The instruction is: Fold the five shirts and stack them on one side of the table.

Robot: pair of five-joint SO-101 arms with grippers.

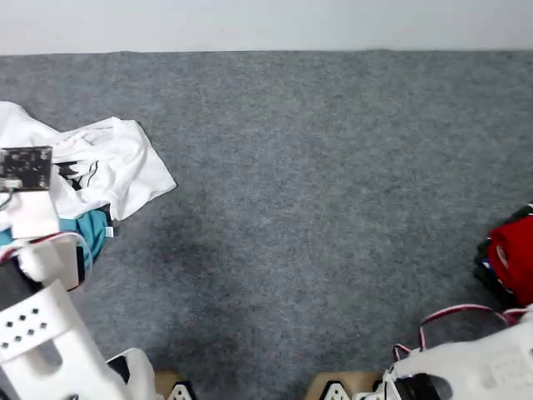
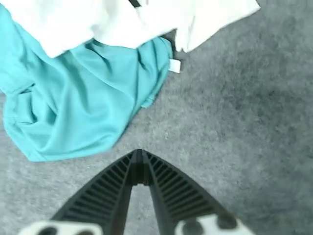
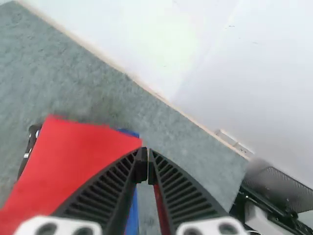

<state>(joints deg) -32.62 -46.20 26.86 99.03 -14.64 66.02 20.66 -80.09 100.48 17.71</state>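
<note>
Loose shirts (image 1: pixel 112 167) lie left, folded shirts (image 1: pixel 510 260) right.

The high camera looks steeply down on the grey table (image 1: pixel 316 208), whose far edge meets a white wall (image 1: pixel 266 25). The left wrist camera points down, close over the teal shirt (image 2: pixel 73 112) and white shirt (image 2: pixel 122 19) at the table's left edge. The right wrist camera looks low across the red shirt (image 3: pixel 68 161) toward a table edge. The high view shares all three shirts.

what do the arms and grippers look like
The left arm is white plastic with small square holes; the right arm is white with looping red and white cables. The left gripper and right gripper have black ribbed wedge-shaped fingers.
</note>
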